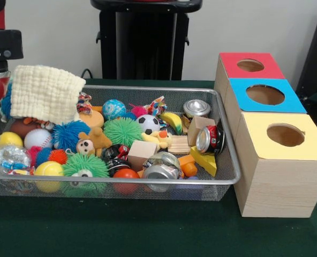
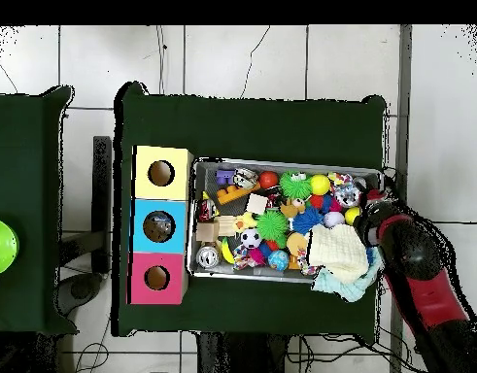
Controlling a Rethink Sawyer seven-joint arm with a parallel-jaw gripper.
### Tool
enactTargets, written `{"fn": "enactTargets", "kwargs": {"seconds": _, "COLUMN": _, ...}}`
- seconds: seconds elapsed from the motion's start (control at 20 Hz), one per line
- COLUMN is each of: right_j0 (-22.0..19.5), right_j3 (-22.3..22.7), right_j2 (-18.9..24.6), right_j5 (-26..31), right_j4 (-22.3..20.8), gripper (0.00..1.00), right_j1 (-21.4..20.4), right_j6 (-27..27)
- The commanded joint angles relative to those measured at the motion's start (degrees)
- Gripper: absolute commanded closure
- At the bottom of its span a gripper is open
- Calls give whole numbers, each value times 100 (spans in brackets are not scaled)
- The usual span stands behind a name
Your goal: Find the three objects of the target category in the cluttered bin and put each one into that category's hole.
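Nearest the front camera: green tabletop (image 1: 121, 230), then wire mesh bin (image 1: 229, 160) w/ clutter. Front row has green spiky ball w/ eye (image 1: 85, 166), yellow ball (image 1: 49, 169), red ball (image 1: 126, 174), crushed silver can (image 1: 161, 165), cheese-shaped wedge (image 1: 204, 160). Mid bin: red/silver can (image 1: 211, 139) lying on its side, long axis running roughly left-right in the front view, open end toward bin centre; wood block (image 1: 142, 150), soccer ball (image 1: 148, 124), teddy (image 1: 94, 140). Far row: upright silver can (image 1: 196, 109), banana (image 1: 172, 122), cream knitted cloth (image 1: 45, 93) draped over the far-left corner. Target category isn't stated; if cans, all 3 sit in the bin's right half in the front view, i.e. the end next to the boxes. Boxes beside bin, near to far: yellow-top (image 1: 281, 155), blue-top (image 1: 265, 96), red-top (image 1: 250, 65), each w/ round hole. Arm (image 2: 417, 262) is at the opposite end of the bin, by the cloth; gripper (image 2: 370, 216) over that corner, but can't tell if its jaws are parted or closed, nor whether it holds anything. So likely targets lie well apart from gripper, across the bin's full length toward the boxes; next reach probably has to cross the clutter lengthwise.
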Motion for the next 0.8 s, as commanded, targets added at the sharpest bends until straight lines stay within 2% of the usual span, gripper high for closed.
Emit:
{"fn": "enactTargets", "kwargs": {"seconds": 0.05, "right_j0": 66, "right_j3": -434, "right_j2": 138, "right_j5": 190, "right_j4": -230, "gripper": 0, "right_j1": 210, "right_j6": 363}}
{"fn": "enactTargets", "kwargs": {"seconds": 0.35, "right_j0": -62, "right_j3": -496, "right_j2": 165, "right_j5": 237, "right_j4": -318, "gripper": 0, "right_j1": 267, "right_j6": 229}}
{"fn": "enactTargets", "kwargs": {"seconds": 0.6, "right_j0": 4, "right_j3": -481, "right_j2": 104, "right_j5": 213, "right_j4": -337, "gripper": 0, "right_j1": 212, "right_j6": 319}}
{"fn": "enactTargets", "kwargs": {"seconds": 0.8, "right_j0": -227, "right_j3": -397, "right_j2": 455, "right_j5": -264, "right_j4": -587, "gripper": 0, "right_j1": 387, "right_j6": 388}}
